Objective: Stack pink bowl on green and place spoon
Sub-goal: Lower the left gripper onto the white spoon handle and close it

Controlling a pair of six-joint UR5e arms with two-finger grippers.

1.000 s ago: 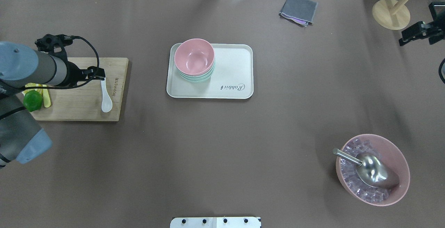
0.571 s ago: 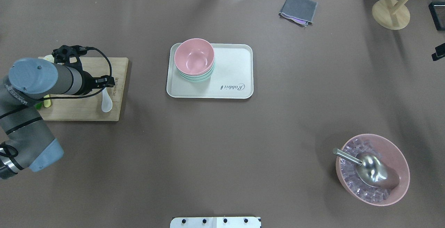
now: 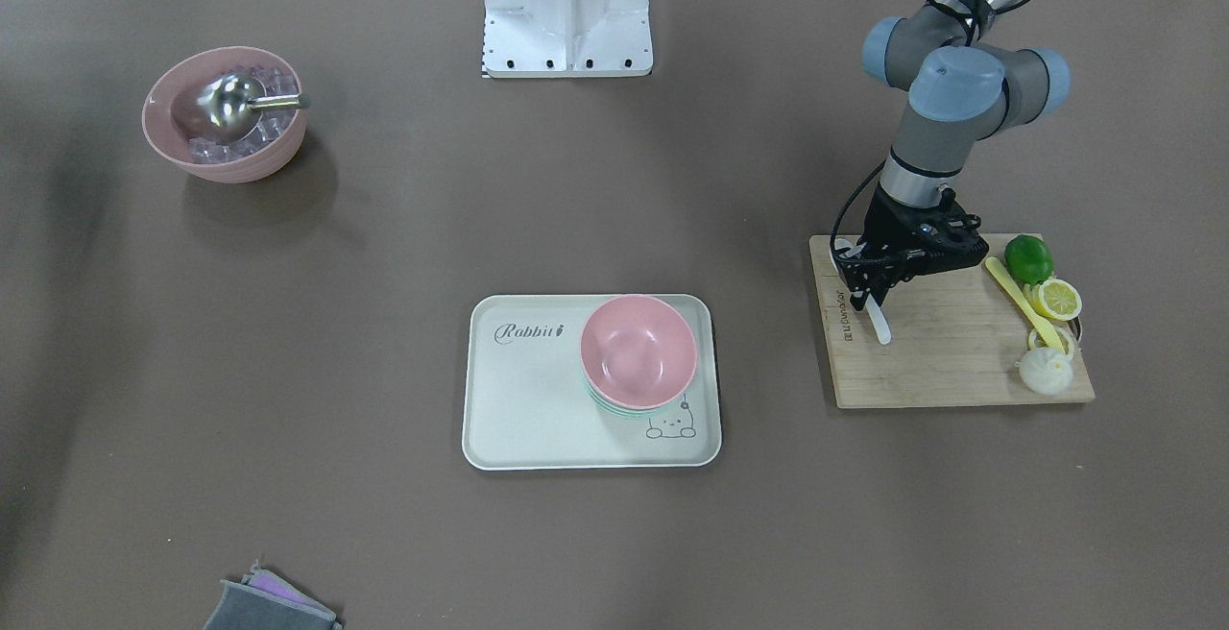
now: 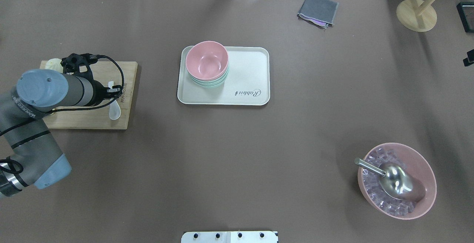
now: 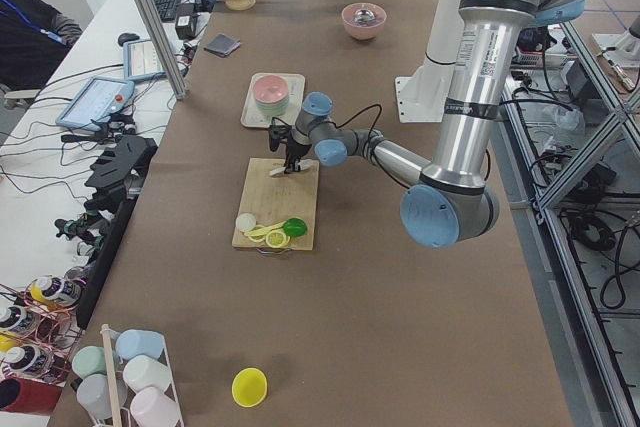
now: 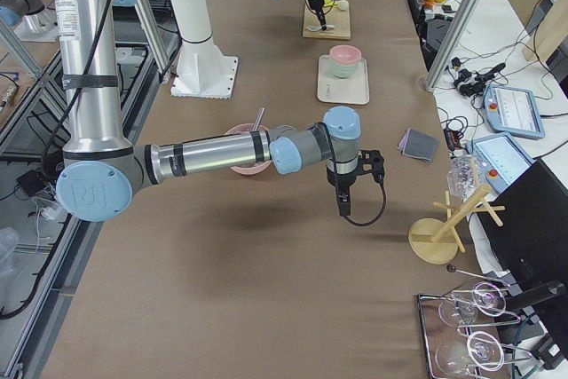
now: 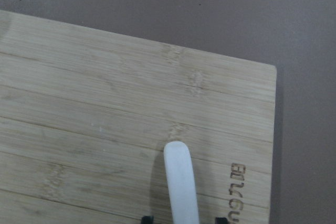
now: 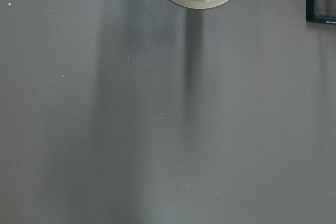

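Several bowls are nested on the white tray (image 4: 248,72), which lies midway between the desk's left and right edges and nearer its far edge. I read the pink bowl (image 4: 206,59) as seated in the green bowls (image 4: 211,84), at the tray's left end. The white spoon (image 4: 114,111) lies flat on the wooden cutting board (image 4: 85,115) at the desk's left edge, along the board's side that faces the tray. The left arm (image 4: 48,87) is lowered over the spoon's handle. In the left wrist view its jaws are released: one tip shows on each side of the handle, neither touching it. The right arm (image 6: 222,155) hangs above the desk near the wooden stand (image 4: 416,15) in the far right corner. Whether its jaws are released or clenched I cannot tell. A large bowl of ice (image 4: 424,159) with a metal scoop (image 4: 398,182) stands toward the near right corner. A grey cloth (image 4: 317,9) lies at the far edge.
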